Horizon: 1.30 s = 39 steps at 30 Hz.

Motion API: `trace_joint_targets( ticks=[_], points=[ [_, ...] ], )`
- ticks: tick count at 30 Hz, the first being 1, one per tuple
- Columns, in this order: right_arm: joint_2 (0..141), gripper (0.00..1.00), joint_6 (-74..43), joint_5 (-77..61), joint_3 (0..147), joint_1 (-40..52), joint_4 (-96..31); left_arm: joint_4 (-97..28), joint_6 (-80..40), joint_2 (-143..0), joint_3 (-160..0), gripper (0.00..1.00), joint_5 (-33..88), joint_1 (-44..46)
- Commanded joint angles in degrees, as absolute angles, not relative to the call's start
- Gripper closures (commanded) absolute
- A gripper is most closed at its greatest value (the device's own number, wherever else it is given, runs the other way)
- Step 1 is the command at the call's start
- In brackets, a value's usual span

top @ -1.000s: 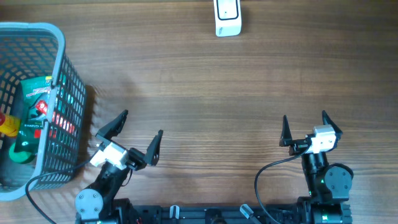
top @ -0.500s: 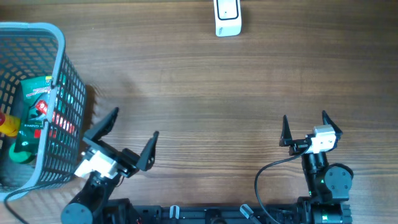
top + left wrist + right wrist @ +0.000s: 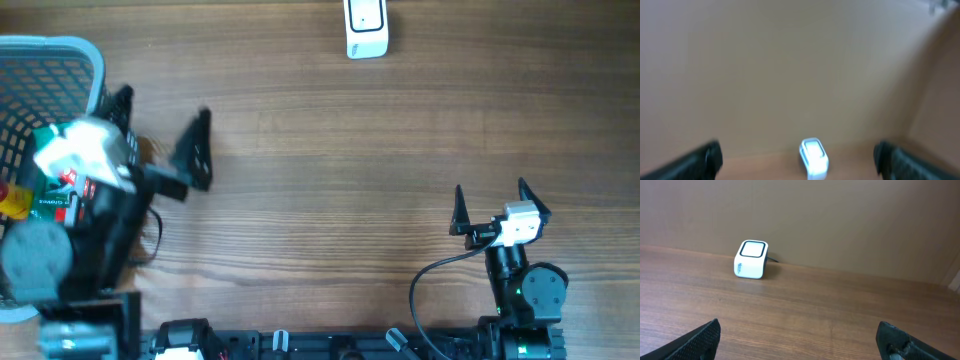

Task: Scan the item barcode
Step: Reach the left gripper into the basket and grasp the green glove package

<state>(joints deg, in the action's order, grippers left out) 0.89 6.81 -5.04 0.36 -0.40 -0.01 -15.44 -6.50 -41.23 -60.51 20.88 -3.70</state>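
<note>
Left claw [image 3: 160, 125] is up over the right side of the basket [image 3: 50, 42], fingers spread wide, nothing between them: one finger hangs over the basket's right wall, the other out over bare surface [image 3: 320, 180]. The basket sits hard against the left edge of the overhead view, and inside it lies the green packet [image 3: 48, 205], partly hidden under the arm, with a yellow object [image 3: 12, 203] just beside it at the frame's edge. Whether a barcode faces up, I cannot tell. Right claw [image 3: 490, 195] sits low at the near edge on the right, fingers spread too and empty, its cable [image 3: 430, 280] looping beside the base. Between the two arms lies a wide run of open wood, all the way to the far edge, where the white scanner [image 3: 366, 30] stands alone, well apart from both claws. The overhead cuts the scanner's top off at the frame edge; the right wrist view shows the scanner [image 3: 751, 260] whole, a dark-rimmed window on top and a wall close behind it. The left wrist picture is blurred, looking mostly at that wall, with the scanner [image 3: 813, 157] low in the middle, framed between its two dark fingertips.
</note>
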Motion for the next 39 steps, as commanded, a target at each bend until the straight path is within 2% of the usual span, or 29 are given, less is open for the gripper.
trace_joint_targets(
  ticks=[1,5,12,14,19,25,32,39],
  points=[
    [0.3,0.00,7.5,-4.3,0.3,0.0,0.1,-27.2,-6.3,-48.6,-74.0,0.00,12.2,-3.7],
    [0.3,0.00,7.5,-4.3,0.3,0.1,0.1,-35.5,-6.4,-51.2,-77.0,0.00,14.5,-3.6],
    [0.3,0.00,7.5,-4.3,0.3,0.1,0.1,-34.8,-6.4,-51.7,-77.0,0.00,14.0,-3.7],
    [0.3,0.00,7.5,-4.3,0.3,0.0,0.1,-33.9,-7.8,-51.7,-77.4,0.00,10.2,-3.7],
    [0.3,0.00,7.5,-4.3,0.3,0.0,0.1,-38.4,-15.8,-55.0,-81.1,0.00,-9.3,-5.7],
    [0.3,0.00,7.5,-4.3,0.3,0.1,0.1,-50.0,-26.7,-62.4,-89.8,0.00,-12.9,-19.0],
    [0.3,0.00,7.5,-4.3,0.3,0.1,0.1,-60.0,-34.0,-66.3,-90.2,0.00,-1.4,-36.6],
    [0.3,0.00,7.6,-4.3,0.3,0.1,0.1,-72.5,-40.9,-73.5,-89.9,0.00,-1.6,-45.0]
  ],
)
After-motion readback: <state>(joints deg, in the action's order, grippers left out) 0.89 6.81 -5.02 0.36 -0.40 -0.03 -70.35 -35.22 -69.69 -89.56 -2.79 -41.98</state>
